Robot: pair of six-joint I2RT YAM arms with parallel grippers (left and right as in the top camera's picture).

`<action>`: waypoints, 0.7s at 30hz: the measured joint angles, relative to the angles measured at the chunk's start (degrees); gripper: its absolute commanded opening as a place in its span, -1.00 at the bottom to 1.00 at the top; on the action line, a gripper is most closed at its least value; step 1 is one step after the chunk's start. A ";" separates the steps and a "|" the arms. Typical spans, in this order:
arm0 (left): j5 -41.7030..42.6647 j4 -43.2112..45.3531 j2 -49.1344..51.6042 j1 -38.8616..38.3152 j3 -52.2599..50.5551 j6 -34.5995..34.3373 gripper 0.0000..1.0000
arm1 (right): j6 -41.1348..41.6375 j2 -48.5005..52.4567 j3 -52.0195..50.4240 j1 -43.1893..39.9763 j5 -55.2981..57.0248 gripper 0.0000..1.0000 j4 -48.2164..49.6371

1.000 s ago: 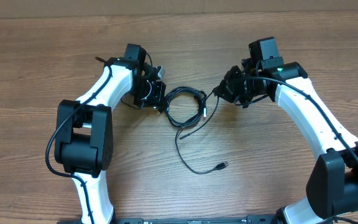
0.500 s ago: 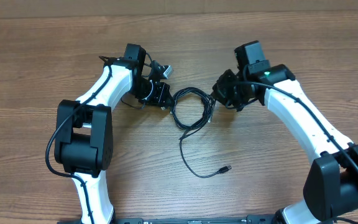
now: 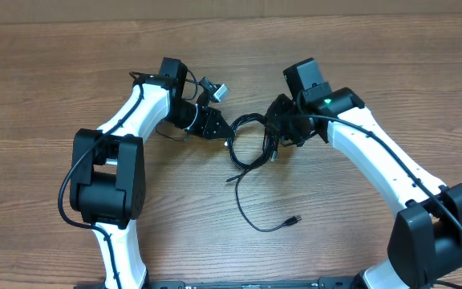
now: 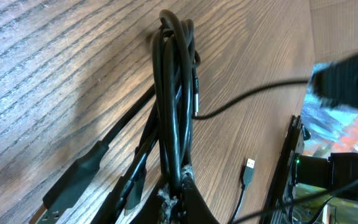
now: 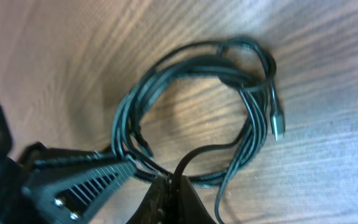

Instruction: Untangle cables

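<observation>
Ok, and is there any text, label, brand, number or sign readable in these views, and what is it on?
None: no text can be read in any view.
The cables and the table show no label.
The green light on the right arm is a lamp, not a sign.
The coloured patch at the edge of the left wrist view is too blurred to read.

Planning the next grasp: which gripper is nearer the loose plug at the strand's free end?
Right: right gripper at the coil's edge nearest the plug; left gripper across the coil, farther.
</observation>
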 measured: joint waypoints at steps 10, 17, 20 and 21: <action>-0.02 -0.02 0.00 0.00 0.00 0.02 -0.91 | -0.28 5.11 -0.02 5.57 0.42 -0.21 -4.33; -0.04 -0.04 0.00 0.00 0.00 0.02 -0.91 | -0.09 5.57 -0.13 5.97 0.74 0.25 -8.15; -0.11 -0.02 0.00 0.00 0.00 0.00 -0.92 | -0.13 5.57 -0.13 6.12 0.79 0.27 -9.81; -0.55 0.22 0.00 0.00 0.00 -0.26 -0.92 | -0.28 5.57 -0.13 6.29 0.79 0.26 -9.94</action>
